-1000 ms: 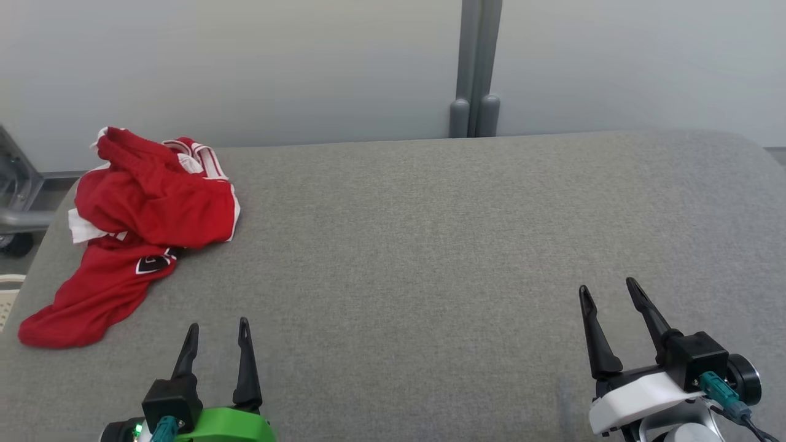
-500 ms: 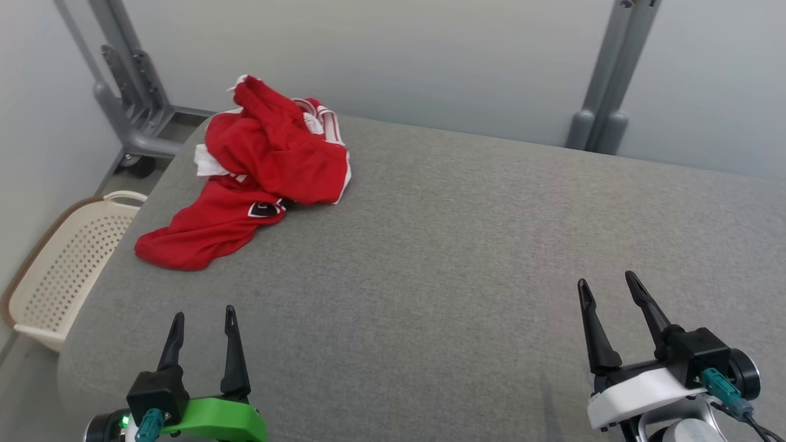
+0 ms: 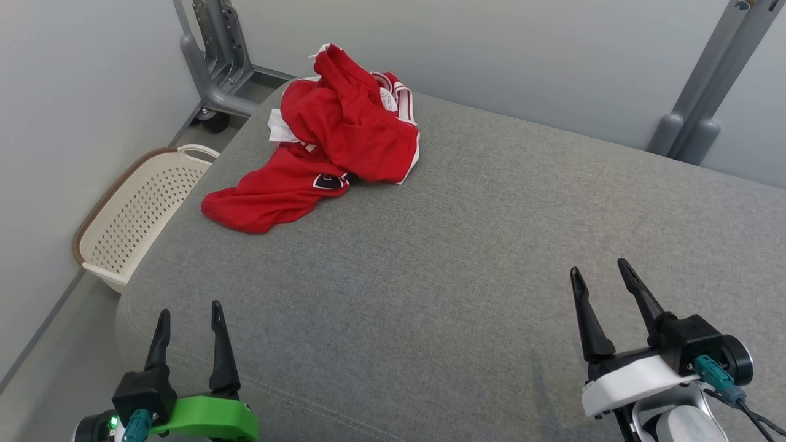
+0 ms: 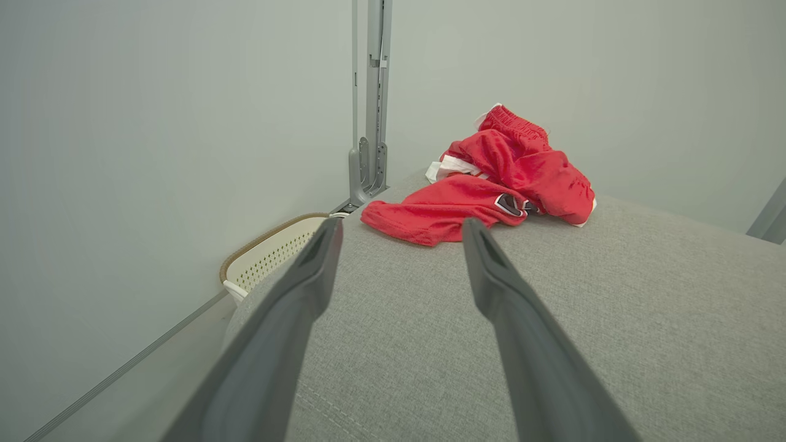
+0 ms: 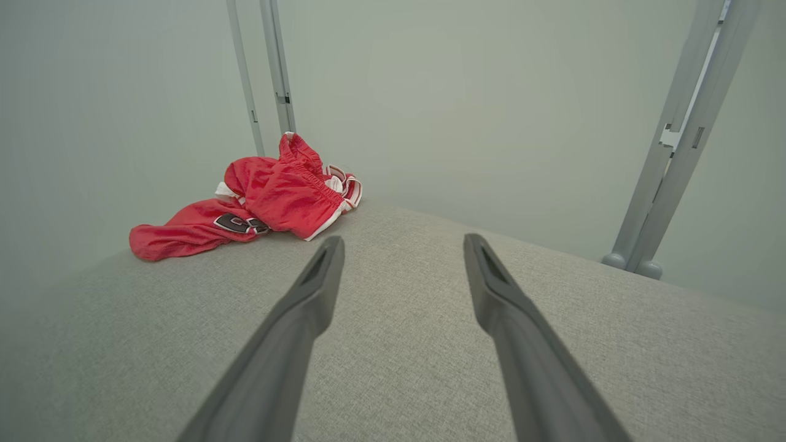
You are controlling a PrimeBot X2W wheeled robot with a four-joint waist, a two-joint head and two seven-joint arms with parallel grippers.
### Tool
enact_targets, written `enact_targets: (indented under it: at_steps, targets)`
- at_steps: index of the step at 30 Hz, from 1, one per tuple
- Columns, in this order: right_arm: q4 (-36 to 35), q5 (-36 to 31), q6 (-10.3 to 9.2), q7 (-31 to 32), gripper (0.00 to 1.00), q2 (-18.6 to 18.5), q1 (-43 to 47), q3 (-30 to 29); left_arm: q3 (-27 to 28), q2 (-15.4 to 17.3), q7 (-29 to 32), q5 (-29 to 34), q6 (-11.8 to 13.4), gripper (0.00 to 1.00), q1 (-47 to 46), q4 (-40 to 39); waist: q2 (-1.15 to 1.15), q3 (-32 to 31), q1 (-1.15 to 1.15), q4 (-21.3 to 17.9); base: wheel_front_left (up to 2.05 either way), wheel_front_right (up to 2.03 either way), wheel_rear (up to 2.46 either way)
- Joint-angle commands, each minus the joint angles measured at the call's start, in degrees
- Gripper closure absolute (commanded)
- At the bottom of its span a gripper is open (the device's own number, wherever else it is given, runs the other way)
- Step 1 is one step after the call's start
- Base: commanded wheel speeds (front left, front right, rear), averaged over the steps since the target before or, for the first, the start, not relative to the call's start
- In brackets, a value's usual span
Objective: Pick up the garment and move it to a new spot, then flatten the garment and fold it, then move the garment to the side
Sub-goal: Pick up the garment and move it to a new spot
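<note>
Surface: you are looking at a grey woven pad [image 3: 491,245], its edges curving down.
Garment: the red garment [image 3: 344,135], white-trimmed, is lying crumpled at the pad's far left corner.
Room: pale walls [image 3: 80,92] are closing in; a grey metal post [image 3: 215,61] is standing behind the garment; a cream perforated basket [image 3: 135,215] is sitting on the floor, left.
Left gripper [image 3: 190,309]: hovering spread, empty, near-left edge.
Right gripper [image 3: 599,267]: hovering spread, empty, near right.
</note>
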Motion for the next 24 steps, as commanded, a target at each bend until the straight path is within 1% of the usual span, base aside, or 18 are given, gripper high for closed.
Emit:
enact_targets:
  at_steps: [1, 5, 11, 14, 18, 24]
  targets:
    - [-0.07, -0.26, 0.01, -0.23, 0.00, -0.32, -0.07, -0.66, -0.01, 0.13, -0.01, -0.29, 0.06, 0.00, -0.14, 0.00, 0.00, 0.16, 0.00, 0.15, 0.00, 0.00, 0.00]
    - [-0.91, -0.26, 0.01, -0.23, 0.00, -0.29, 1.29, -2.15, -0.67, 0.25, -0.01, -0.95, -1.27, 0.00, -2.48, 0.84, 0.00, 0.20, 0.00, -0.14, 0.00, 0.00, 0.00]
    - [-1.76, -0.78, 0.01, -0.23, 0.00, -0.32, 1.25, -2.91, -1.05, 3.53, 2.01, -0.21, -3.45, 0.00, -11.46, -0.19, 0.00, 1.87, 0.00, -3.08, 0.00, 0.00, 0.00]
    - [-2.17, -1.43, 0.01, -0.23, 0.00, -0.32, 0.28, -2.96, -1.33, 5.93, 5.11, 0.26, -4.81, 0.00, -18.16, -1.02, 0.00, 3.96, 0.00, -5.08, 0.00, 0.00, 0.00]
    - [-2.61, -2.52, 0.01, -0.23, 0.00, -0.32, -1.48, -2.98, -1.31, 9.56, 10.55, 0.39, -7.07, 0.00, -27.76, 0.63, 0.00, 7.22, 0.00, -8.24, 0.00, 0.00, 0.00]
    - [-2.92, -3.37, 0.01, -0.23, 0.00, -0.30, -4.85, -2.67, -1.02, 14.13, 17.67, -1.36, -9.29, 0.00, -40.52, 7.56, 0.00, 12.39, 0.00, -13.80, 0.00, 0.00, 0.00]
